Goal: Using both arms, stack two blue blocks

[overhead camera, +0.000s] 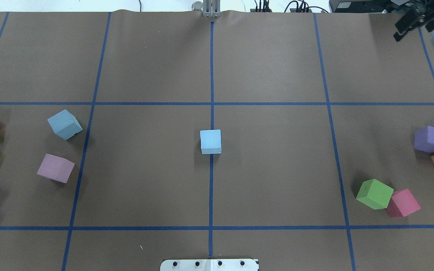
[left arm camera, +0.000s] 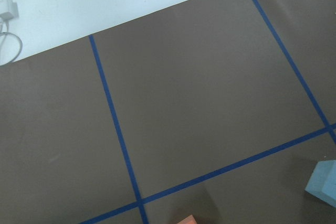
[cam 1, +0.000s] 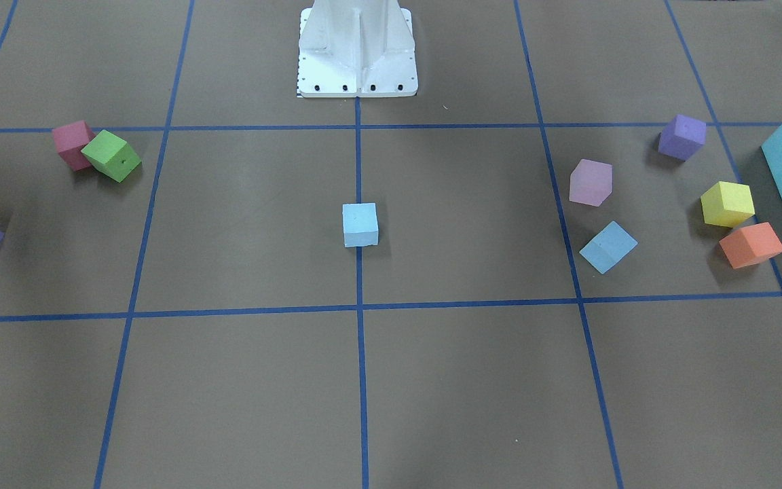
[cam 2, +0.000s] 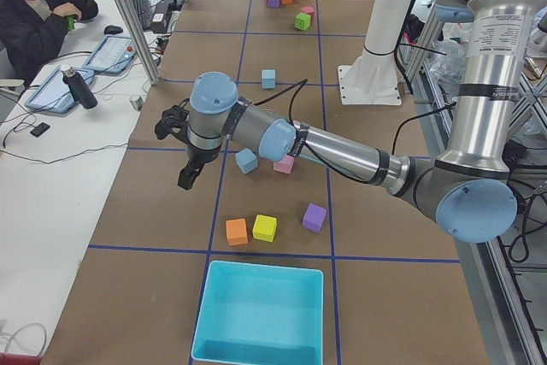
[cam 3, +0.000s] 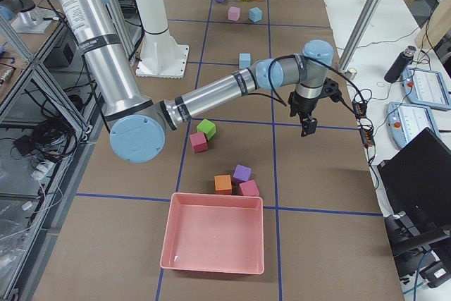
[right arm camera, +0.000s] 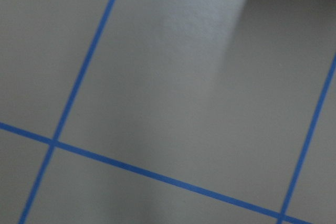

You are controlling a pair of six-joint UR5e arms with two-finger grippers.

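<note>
One blue block (overhead camera: 210, 141) sits on the centre tape line, straight out from the white base (overhead camera: 209, 264). The second blue block (overhead camera: 64, 124) lies well off to that base's left. The left gripper (cam 2: 187, 179) and right gripper (cam 3: 309, 127) hover farther out from the base, and both are parted.

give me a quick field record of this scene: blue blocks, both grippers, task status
centre blue block: flat on the table, on the middle tape line, alone
second blue block: on the robot's left side, turned askew, near a pink cube, not touching it
left gripper: raised off the table, no block seen in it, open
right gripper: raised above bare table, open
stack: not started, the two blocks lie apart
</note>
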